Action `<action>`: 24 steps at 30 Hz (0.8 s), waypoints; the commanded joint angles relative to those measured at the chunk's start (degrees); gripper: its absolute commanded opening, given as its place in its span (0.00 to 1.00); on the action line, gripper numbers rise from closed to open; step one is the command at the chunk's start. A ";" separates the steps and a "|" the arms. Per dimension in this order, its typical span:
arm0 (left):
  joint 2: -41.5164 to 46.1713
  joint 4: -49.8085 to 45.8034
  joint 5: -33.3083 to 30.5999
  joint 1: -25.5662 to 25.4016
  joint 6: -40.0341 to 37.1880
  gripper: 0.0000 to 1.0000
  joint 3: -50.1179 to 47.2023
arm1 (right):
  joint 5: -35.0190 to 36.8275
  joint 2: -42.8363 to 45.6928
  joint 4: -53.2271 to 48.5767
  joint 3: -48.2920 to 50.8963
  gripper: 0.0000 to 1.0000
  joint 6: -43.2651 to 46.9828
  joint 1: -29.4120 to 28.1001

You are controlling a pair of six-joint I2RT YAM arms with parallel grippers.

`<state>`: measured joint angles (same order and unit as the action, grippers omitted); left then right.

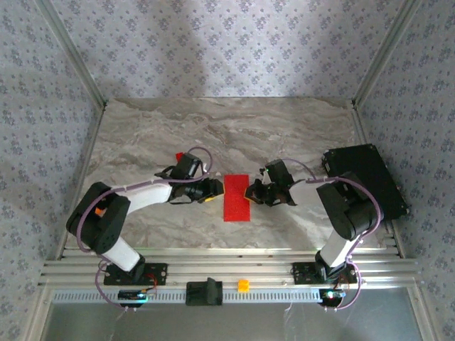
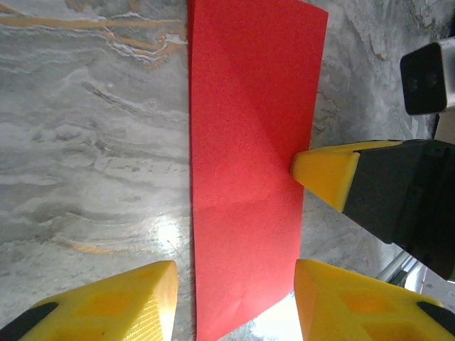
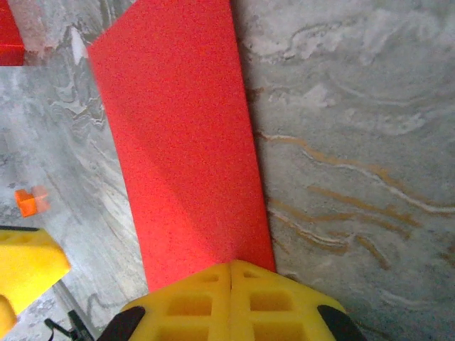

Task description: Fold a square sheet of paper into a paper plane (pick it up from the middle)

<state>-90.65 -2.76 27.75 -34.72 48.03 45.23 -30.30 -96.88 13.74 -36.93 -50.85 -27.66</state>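
two grippers attend one thin bright red rectangular paper sheet (image 1: 236, 197). it lies flat on the grey marbled table top (image 1: 284, 128), well to the left of the black box-shaped case (image 1: 366, 177). faint creases cross it in the left wrist view.

finding one: the right gripper (image 1: 254, 192) stands between the case and the sheet. its yellow fingertips (image 3: 206, 305) are pressed together, with the tip touching the sheet's edge that faces the case. whether a layer of paper is caught between them cannot be told.

finding two: the left gripper (image 1: 212, 192) stands at the side of the sheet turned away from the case. its yellow fingers (image 2: 114, 305) are spread and grip nothing. in its own wrist view one finger shows to either side of the sheet. whether they touch the table cannot be told.

assessment: the step in hand looks like raising the case-side edge to start a fold.

recommendations:
- confirm the pinch on the paper before lifting. a shut tip that has missed the edge would likely only shove the sheet away from the case and skew it.
- lower the spread fingers onto the side away from the case first, since the smooth table offers little hold.
- lift low and carry the edge straight across, matching it to an existing crease.
- press the new fold flat before letting go.
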 commanded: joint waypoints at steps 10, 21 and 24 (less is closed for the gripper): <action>-6.49 -1.28 1.71 -3.07 -1.93 0.43 4.43 | -3.27 -2.90 7.53 5.99 0.07 -2.66 2.61; -8.42 -0.84 1.61 -3.80 -1.80 0.39 5.06 | -2.45 -2.63 8.13 6.68 0.07 -3.58 2.80; -8.54 -0.31 1.90 -3.93 -1.50 0.39 4.70 | -1.64 -2.53 8.04 6.80 0.07 -3.80 2.81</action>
<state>-98.74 -3.16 28.97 -38.06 46.98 49.25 -34.92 -98.04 25.39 -31.90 -53.89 -25.36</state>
